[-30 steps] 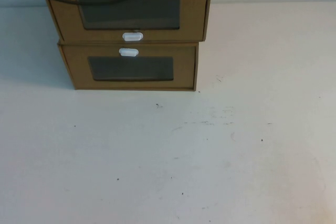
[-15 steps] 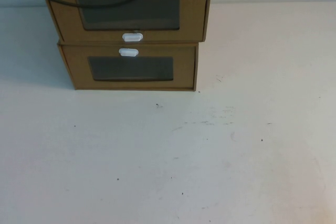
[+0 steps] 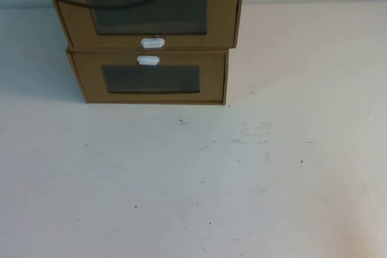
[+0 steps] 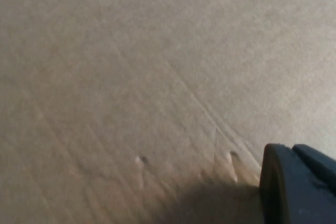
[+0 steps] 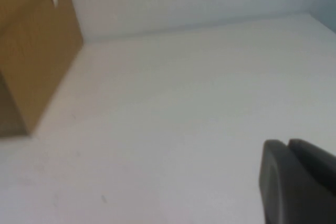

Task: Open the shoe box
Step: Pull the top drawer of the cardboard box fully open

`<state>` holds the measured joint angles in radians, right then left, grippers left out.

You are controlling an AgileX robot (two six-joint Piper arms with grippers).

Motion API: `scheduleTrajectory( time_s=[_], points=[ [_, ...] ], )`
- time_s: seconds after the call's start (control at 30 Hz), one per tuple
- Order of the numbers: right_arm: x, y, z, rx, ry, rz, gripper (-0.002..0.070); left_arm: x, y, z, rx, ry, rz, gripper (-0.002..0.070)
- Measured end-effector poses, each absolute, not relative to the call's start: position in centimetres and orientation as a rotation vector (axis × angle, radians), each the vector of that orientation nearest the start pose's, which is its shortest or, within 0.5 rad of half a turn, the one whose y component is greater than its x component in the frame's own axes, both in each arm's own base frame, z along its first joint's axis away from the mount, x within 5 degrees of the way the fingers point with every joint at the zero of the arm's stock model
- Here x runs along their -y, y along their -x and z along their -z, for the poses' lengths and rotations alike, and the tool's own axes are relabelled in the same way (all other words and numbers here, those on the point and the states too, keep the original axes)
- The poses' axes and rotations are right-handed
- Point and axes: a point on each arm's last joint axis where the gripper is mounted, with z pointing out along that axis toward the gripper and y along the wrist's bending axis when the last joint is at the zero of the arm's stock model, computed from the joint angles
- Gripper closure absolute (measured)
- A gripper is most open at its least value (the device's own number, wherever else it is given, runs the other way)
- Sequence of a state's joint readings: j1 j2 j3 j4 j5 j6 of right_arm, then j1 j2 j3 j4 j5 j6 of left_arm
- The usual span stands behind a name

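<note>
High view: the upper shoe box (image 3: pixel 145 10) sat stacked on the lower shoe box (image 3: pixel 148 80), both closed, at the white bench's (image 3: pixel 242 179) far left. The left end effector (image 4: pixel 294 182) hovered close over cardboard, its grip impossible to tell. The right end effector (image 5: pixel 289 182), clenched and empty, hung above the bench.

the left arm's dark gripper (image 4: pixel 292 156) is sitting very close to a brown cardboard surface (image 4: pixel 131 77), with only its tip showing in its own wrist view. the right arm's dark gripper (image 5: pixel 289 153) is hanging low over the white table (image 5: pixel 184 103), its jaws resting closed and holding nothing.
</note>
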<state>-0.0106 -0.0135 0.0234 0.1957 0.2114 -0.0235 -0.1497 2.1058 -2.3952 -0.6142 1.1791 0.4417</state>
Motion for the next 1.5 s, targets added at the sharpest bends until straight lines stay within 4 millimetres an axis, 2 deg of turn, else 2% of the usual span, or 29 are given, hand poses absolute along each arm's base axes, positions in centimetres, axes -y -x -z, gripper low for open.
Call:
scheduleTrajectory(
  time_s=[0.1, 0.27, 0.4, 0.47, 0.67, 0.77, 0.9, 1.0, 1.27, 1.37, 1.5],
  points=[
    [-0.3, -5.6, -19.8, -1.568, -0.273, -0.312, 0.0690, 11.7, -44.7, -40.8, -2.142, -0.646, 0.629, 0.0680],
    [0.1, -5.6, -20.7, -1.429, -0.442, -0.452, 0.0689, 11.7, -44.7, -40.8, -2.142, -0.644, 0.632, 0.0680],
    [-0.2, -5.6, -20.8, -1.440, -0.531, -0.586, 0.0690, 11.7, -44.7, -40.8, -2.143, -0.645, 0.635, 0.0680],
    [-0.7, -5.5, -21.6, -1.488, -0.520, -0.645, 0.0689, 11.7, -44.7, -40.8, -2.143, -0.645, 0.635, 0.0680],
    [-2.4, -6.5, -25.8, -1.811, -0.356, -0.656, 0.0689, 11.7, -44.7, -40.8, -2.151, -0.643, 0.640, 0.0680],
    [-2.9, -7.8, -27.1, -2.012, -0.240, -0.604, 0.0689, 11.7, -44.6, -40.7, -2.154, -0.645, 0.641, 0.0680],
    [-3.3, -9.9, -28.6, -2.179, -0.085, -0.557, 0.0689, 11.7, -44.6, -40.8, -2.154, -0.646, 0.641, 0.0680],
    [-3.5, -11.8, -29.4, -2.252, 0.022, -0.541, 0.0690, 11.7, -44.6, -40.8, -2.154, -0.646, 0.642, 0.0680],
    [-5.0, -17.1, -31.8, -2.298, 0.201, -0.634, 0.0689, 11.7, -44.6, -40.8, -2.155, -0.645, 0.642, 0.0680],
    [-6.8, -19.0, -32.7, -2.303, 0.310, -0.667, 0.0689, 11.7, -44.6, -40.8, -2.157, -0.640, 0.645, 0.0680],
    [-10.7, -21.5, -33.3, -2.318, 0.499, -0.675, 0.0689, 11.7, -44.6, -40.8, -2.161, -0.630, 0.650, 0.0680]
  ],
)
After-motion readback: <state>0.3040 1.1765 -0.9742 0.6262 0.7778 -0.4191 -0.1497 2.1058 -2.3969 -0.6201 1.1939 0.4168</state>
